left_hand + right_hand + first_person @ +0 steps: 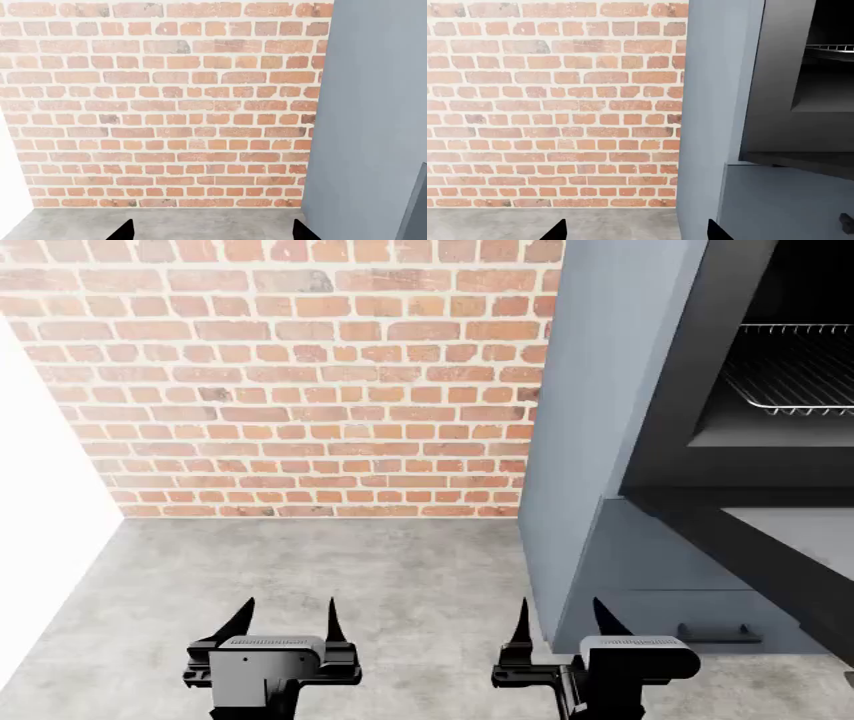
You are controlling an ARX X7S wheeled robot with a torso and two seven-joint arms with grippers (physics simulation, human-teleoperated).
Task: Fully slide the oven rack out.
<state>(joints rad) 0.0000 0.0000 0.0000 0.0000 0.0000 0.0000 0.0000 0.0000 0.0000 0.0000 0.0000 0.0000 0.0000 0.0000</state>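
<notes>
Brick wall [307,380] — red-brown courses across the left and centre of the head view; grey concrete floor [334,580] beneath.

Cabinet [601,390] — blue-grey housing, right of centre, holding the oven; its black door [761,540] hangs open, dropped toward the lower right corner. A drawer handle [718,633] sits below.

Oven rack [798,368] — silver wire grid in the dark cavity at the upper right of the head view, lying level, its front edge running roughly across the opening. Appears seated inside, not yet drawn out.

Left gripper [284,625] — lower left of centre, fingers parted, holding nothing.

Right gripper [557,622] — lower centre-right, fingers likewise apart and empty.

Key relation — the rack lies up and to the right of both grippers, well apart from each; the right one is nearer, so the pull likely falls to it.

Views compared — the right wrist view catches the rack [830,48] as a thin edge at upper right; the left wrist view shows only brick, floor and the cabinet side, no rack.
</notes>
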